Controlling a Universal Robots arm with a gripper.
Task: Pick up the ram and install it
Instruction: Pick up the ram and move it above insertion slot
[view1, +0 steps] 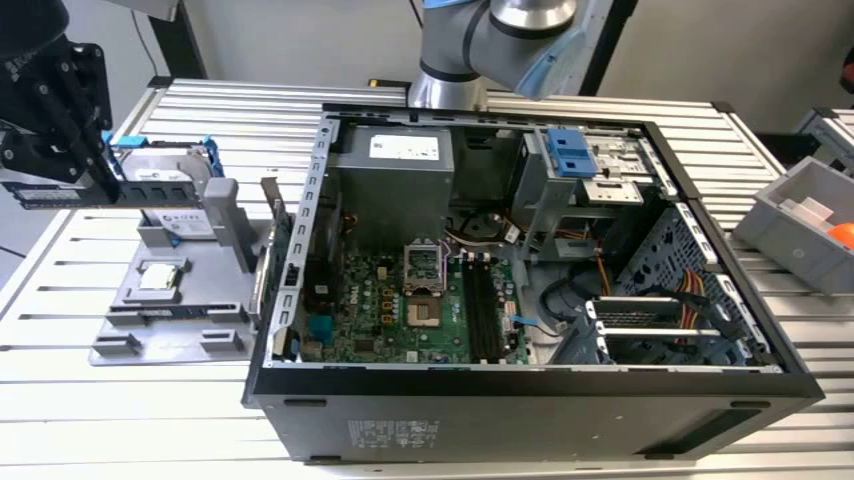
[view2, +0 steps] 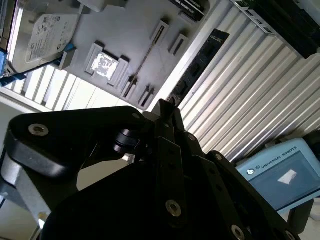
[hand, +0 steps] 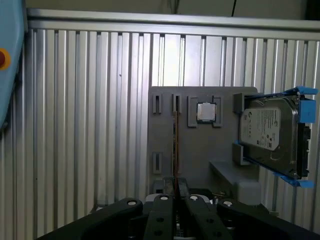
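The ribbed metal table (view1: 200, 110) carries an open computer case (view1: 534, 395) lying on its side, with its green motherboard (view1: 387, 300) facing up and a pair of long black slots (view1: 481, 310) beside the processor socket. The arm (view1: 514, 40) rises behind the case. At the exterior view's left of the case sits a grey holder tray (view1: 160, 340) with a silver hard drive (hand: 265, 132) in a blue frame standing in it. At the exterior view's right edge is a grey bin (view1: 801, 215).

The gripper (view1: 87, 185) hangs above the tray's far end, apart from the case, and its fingers (hand: 164, 200) are clamped on the ram (view1: 40, 193). In the exterior view the stick lies level, raised clear of the tray and passing in front of the hard drive, with part of its length sticking out past the fingers toward the exterior view's left edge. In the first wrist view the ram (hand: 175, 145) shows edge-on as a thin line running straight out from between the two fingers, one pressed against each face. It lies over the tray's narrow slots and just beside the small square CPU chip (hand: 205, 112) seated in its recess.
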